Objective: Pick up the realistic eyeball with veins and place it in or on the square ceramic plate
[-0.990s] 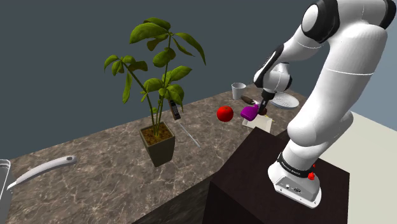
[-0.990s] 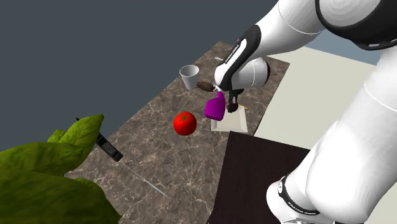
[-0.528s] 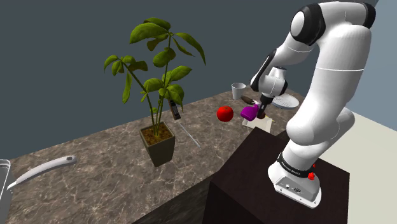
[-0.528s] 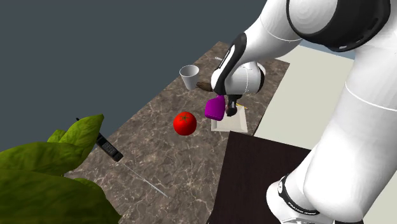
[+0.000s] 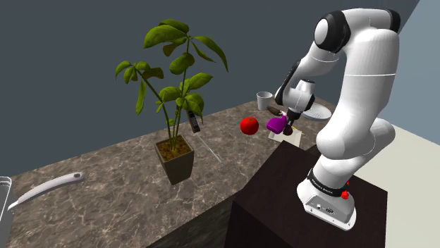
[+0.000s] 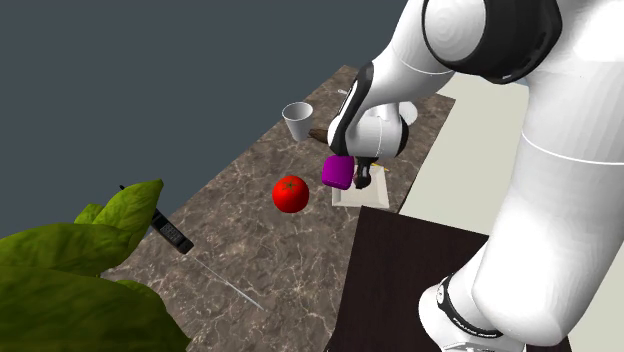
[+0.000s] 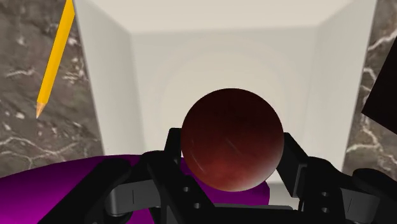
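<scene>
The gripper [image 7: 232, 149] is partly closed, its 2 black fingers [image 7: 173, 147] pressed against opposite sides of a dark red-brown ball, the eyeball [image 7: 232, 124]. The ball sits between the fingertips and bulges out past them. Its surface is glossy, with faint lighter streaks. No pupil or iris can be made out from this side.

Straight beyond the held eyeball lies the square plate [image 7: 222, 57], plain white with raised sloping sides and a flat floor. The ball hangs over the plate's middle, and whether it touches the floor cannot be told.

A purple object [image 7: 57, 191] sits just beside the gripper, on 1 side of the fingers. An orange pencil [image 7: 54, 57] lies on the dark marbled counter [image 7: 25, 127] just outside the plate's wall.

In the shoulder view the gripper [image 5: 289, 125] points down over the plate [image 5: 296, 139] near the counter's edge by the stand, with the purple object [image 5: 276, 125] right against it. A red fruit [image 5: 249, 125] rests near them towards that view's left, a white cup [image 5: 264, 100] stands behind, and a potted plant [image 5: 175, 151] is well apart. The second exterior view shows the gripper [image 6: 362, 180] low over the plate [image 6: 358, 197].
</scene>
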Controlling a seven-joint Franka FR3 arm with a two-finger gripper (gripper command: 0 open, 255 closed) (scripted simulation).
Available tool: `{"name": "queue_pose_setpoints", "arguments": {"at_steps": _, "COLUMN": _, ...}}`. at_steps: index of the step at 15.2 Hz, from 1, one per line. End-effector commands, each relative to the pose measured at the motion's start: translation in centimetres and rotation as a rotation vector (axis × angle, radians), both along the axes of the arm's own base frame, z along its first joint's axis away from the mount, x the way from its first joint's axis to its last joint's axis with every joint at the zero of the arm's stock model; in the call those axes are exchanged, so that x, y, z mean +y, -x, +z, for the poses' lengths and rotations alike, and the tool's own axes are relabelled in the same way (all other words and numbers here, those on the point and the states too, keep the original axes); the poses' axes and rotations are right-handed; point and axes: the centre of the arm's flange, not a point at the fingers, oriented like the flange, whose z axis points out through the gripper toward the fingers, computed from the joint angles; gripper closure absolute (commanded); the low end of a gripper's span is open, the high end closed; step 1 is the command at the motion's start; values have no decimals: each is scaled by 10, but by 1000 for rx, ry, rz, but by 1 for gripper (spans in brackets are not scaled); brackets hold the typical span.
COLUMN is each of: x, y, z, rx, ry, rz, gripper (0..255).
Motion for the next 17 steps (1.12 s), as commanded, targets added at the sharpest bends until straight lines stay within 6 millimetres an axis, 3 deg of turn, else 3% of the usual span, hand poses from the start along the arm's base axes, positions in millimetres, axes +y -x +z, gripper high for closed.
{"name": "queue_pose_setpoints", "arguments": {"at_steps": 1, "x": 0, "y": 0, "z": -1, "rx": 0, "ry": 0, "rz": 0, "gripper": 255}}
{"name": "queue_pose_setpoints", "arguments": {"at_steps": 4, "x": 0, "y": 0, "z": -1, "rx": 0, "ry": 0, "rz": 0, "gripper": 255}}
{"name": "queue_pose_setpoints", "arguments": {"at_steps": 5, "x": 0, "y": 0, "z": -1, "rx": 0, "ry": 0, "rz": 0, "gripper": 0}}
{"name": "queue_pose_setpoints", "arguments": {"at_steps": 10, "x": 0, "y": 0, "z": -1, "rx": 0, "ry": 0, "rz": 0, "gripper": 0}}
{"name": "queue_pose_setpoints", "arguments": {"at_steps": 14, "x": 0, "y": 2, "z": 49, "rx": 0, "ry": 0, "rz": 0, "gripper": 0}}
{"name": "queue_pose_setpoints", "arguments": {"at_steps": 17, "x": 0, "y": 3, "z": 49, "rx": 0, "ry": 0, "rz": 0, "gripper": 0}}
